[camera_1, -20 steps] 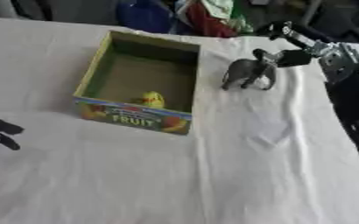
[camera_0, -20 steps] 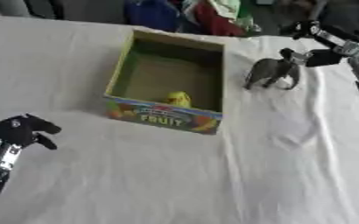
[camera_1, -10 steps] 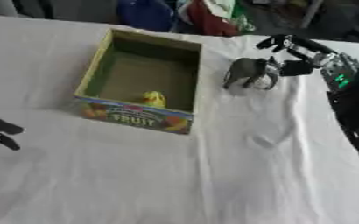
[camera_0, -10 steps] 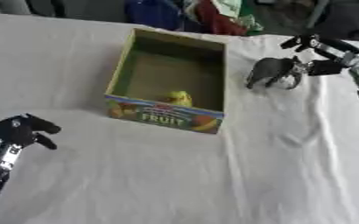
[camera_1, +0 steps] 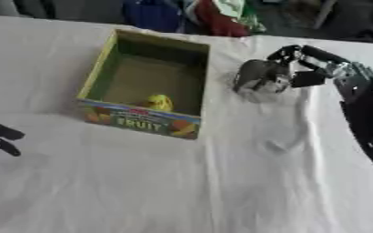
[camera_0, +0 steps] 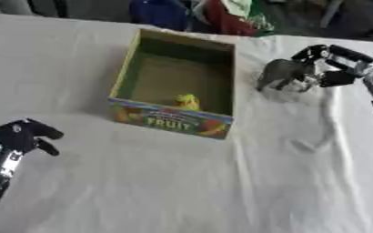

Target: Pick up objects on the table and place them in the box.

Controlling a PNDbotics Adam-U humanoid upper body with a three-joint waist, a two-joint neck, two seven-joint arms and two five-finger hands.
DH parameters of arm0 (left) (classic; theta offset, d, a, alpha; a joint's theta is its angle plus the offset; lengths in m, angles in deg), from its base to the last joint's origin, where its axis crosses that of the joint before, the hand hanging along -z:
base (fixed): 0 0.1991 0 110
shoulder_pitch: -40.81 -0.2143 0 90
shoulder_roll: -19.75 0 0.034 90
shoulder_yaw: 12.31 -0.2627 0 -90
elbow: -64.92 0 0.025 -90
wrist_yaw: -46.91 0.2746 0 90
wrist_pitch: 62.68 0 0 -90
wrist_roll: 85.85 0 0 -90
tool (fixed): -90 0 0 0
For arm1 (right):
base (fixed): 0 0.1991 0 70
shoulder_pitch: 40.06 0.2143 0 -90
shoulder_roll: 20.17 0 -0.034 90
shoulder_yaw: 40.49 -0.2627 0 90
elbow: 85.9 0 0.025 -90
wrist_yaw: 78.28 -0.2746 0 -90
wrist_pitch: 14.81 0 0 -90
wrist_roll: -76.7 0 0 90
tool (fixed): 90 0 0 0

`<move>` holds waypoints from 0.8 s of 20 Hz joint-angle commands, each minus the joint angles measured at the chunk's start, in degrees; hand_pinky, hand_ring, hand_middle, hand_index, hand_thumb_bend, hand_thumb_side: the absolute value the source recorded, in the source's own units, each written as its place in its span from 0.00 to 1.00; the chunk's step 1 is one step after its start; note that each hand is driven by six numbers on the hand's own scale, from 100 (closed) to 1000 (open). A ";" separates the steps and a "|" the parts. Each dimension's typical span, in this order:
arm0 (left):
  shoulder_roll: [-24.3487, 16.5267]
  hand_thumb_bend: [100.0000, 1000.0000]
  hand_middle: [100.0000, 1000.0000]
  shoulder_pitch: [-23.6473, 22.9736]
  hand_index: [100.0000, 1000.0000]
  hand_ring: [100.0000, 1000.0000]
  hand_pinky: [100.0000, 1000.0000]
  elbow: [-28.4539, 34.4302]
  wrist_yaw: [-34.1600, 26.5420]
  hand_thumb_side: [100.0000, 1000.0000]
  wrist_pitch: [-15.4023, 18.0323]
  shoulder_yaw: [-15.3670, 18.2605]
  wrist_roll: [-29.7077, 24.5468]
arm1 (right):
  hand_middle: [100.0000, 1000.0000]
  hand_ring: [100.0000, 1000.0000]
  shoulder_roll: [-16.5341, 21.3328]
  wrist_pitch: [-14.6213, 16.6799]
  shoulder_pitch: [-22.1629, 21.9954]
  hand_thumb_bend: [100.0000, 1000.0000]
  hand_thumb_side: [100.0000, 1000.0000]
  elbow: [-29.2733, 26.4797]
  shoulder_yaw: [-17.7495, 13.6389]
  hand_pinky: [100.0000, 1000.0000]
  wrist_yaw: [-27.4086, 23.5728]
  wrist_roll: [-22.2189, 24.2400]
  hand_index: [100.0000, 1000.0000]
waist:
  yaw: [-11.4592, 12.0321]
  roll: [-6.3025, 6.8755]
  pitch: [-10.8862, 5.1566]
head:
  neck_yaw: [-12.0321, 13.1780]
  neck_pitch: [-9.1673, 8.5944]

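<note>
At the near left edge, the robot's black left hand hung above the white tablecloth, fingers curled and holding nothing; its arm ran out of frame. Further back stood an open cardboard box printed "FRUIT", with a small yellow object inside, its shape unclear. To the right, just beside the box, the black right hand had its fingers curled around a grey toy animal, blurred and partly hidden by them.

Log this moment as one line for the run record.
right hand: closing on grey toy animal | left hand: idle, curled | box: holds yellow item
</note>
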 commanded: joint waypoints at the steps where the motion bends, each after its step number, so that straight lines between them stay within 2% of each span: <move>1: -0.42 0.00 0.51 0.24 0.65 0.66 0.48 1.19 0.38 0.78 0.13 0.25 -0.24 | 0.79 0.88 0.88 4.88 0.48 0.27 0.79 -0.18 0.20 0.82 2.10 4.46 0.85 | 0.09 0.31 -0.72 | -0.13 0.10; 12: -0.28 0.00 0.51 0.25 0.65 0.66 0.48 1.21 0.50 0.78 0.15 0.26 -0.26 | 0.78 0.88 -0.54 4.88 -0.03 0.28 0.79 -0.03 0.63 0.82 6.87 2.68 0.83 | 0.12 0.38 -0.54 | -0.04 -0.08; 16: -0.23 0.00 0.51 0.23 0.65 0.66 0.48 1.20 0.52 0.78 0.14 0.30 -0.23 | 0.77 0.87 -1.35 4.88 0.57 0.26 0.74 0.57 0.47 0.81 8.74 1.53 0.80 | 0.03 0.40 -0.55 | -0.07 -0.15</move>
